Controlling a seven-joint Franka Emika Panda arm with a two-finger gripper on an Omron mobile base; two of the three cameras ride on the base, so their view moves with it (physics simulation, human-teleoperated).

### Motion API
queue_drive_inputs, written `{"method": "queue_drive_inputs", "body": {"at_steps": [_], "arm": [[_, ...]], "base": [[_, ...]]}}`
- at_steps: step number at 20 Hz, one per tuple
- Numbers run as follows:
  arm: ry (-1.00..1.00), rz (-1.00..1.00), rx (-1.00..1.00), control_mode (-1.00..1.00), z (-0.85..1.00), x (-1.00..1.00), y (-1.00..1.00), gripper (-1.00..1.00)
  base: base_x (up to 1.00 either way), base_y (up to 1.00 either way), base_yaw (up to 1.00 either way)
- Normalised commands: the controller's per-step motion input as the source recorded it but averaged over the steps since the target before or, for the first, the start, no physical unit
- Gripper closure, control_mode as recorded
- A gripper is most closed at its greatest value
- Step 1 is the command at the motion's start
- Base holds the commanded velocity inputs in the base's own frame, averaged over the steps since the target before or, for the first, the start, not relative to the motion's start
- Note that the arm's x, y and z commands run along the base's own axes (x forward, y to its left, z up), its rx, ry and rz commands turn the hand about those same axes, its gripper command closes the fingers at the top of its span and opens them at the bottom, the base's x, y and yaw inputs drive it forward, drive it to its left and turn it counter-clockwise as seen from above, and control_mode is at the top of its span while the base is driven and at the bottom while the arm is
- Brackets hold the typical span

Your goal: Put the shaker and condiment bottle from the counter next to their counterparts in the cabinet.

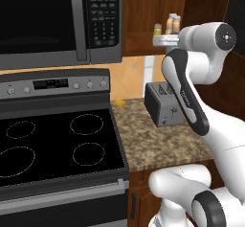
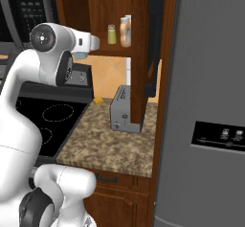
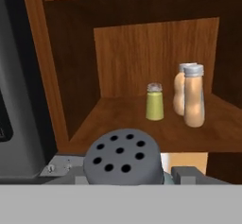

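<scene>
- The dark reddish-brown wooden wall cabinet (image 3: 71,76) is holding, on its shelf, a small yellow-green shaker (image 3: 154,102) and two pale-orange capped bottles (image 3: 194,97) standing just beside it
- The claw (image 3: 124,171) is gripping the pale teal shaker (image 3: 124,158), its grey perforated top facing the camera, at the shelf's front edge; above the speckled granite tabletop (image 2: 110,144)

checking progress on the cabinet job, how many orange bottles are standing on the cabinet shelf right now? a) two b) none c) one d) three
a: the hand view shows two pale-orange bottles standing close together on the cabinet shelf, to the right of the yellow-green shaker, while the gripper holds the grey-topped shaker in front of the shelf.
</scene>
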Motion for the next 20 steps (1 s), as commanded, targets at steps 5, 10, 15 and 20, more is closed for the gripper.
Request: {"method": "queue_drive_inputs", "body": {"at_steps": [5,10,15,20], "arm": [[-0.01,-0.03,0.03,-1.00,0.00,0.22,0.00,1.00],[-0.01,-0.03,0.03,-1.00,0.11,0.35,0.00,1.00],[-0.01,0.00,0.01,-1.00,0.07,0.39,0.00,1.00],[0.00,0.00,0.00,-1.00,-0.13,0.35,0.00,1.00]], "base": [[0.00,0.00,0.00],[0.00,0.00,0.00],[0.00,0.00,0.00],[0.00,0.00,0.00]]}}
